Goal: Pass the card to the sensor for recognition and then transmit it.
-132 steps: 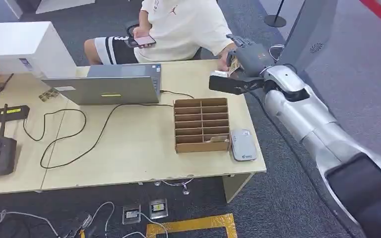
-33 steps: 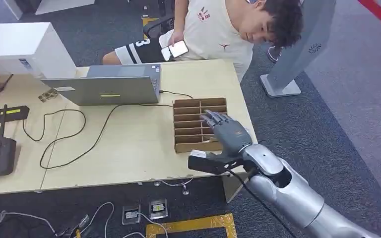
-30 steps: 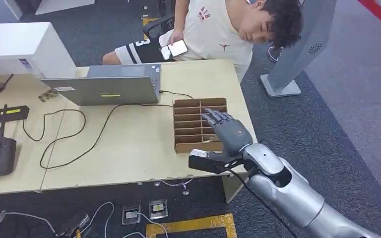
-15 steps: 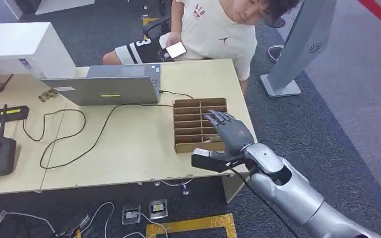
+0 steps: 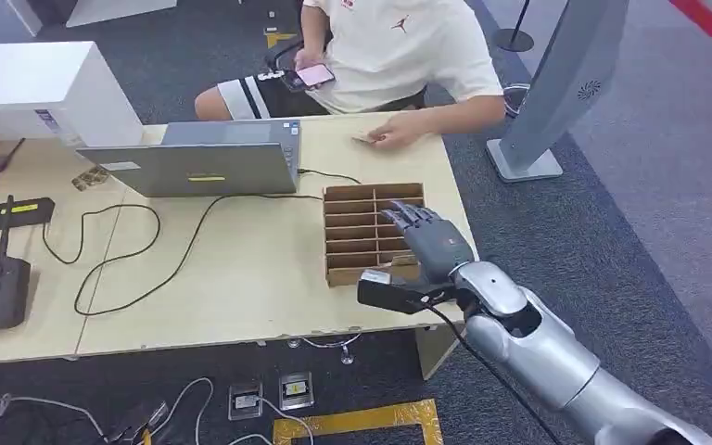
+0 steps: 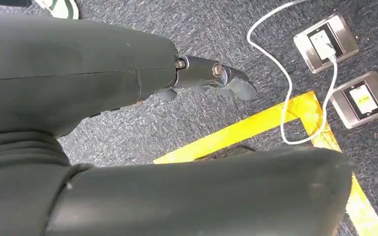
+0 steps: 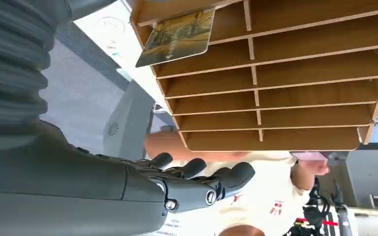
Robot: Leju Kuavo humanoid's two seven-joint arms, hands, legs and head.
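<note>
My right hand (image 5: 433, 243) hovers over the right side of the brown cardboard slot box (image 5: 357, 227), fingers spread and holding nothing. In the right wrist view a picture card (image 7: 177, 35) lies tilted in an end slot of the box (image 7: 285, 78), apart from the hand (image 7: 197, 184). The white card sensor (image 7: 109, 30) lies beside the box, next to that slot. My left hand (image 6: 211, 78) hangs over the floor, empty, with its fingers loosely out.
A person sits at the far table edge, one hand (image 5: 399, 134) on the table by a small card, the other holding a phone (image 5: 308, 76). A laptop (image 5: 195, 162) and cables lie to the left. A grey stand (image 5: 556, 83) rises at the right.
My right hand, earlier stretched toward the person at the far edge, now hovers over the box. In the last second it hardly moved; the person sat back and laid a hand on the table.
</note>
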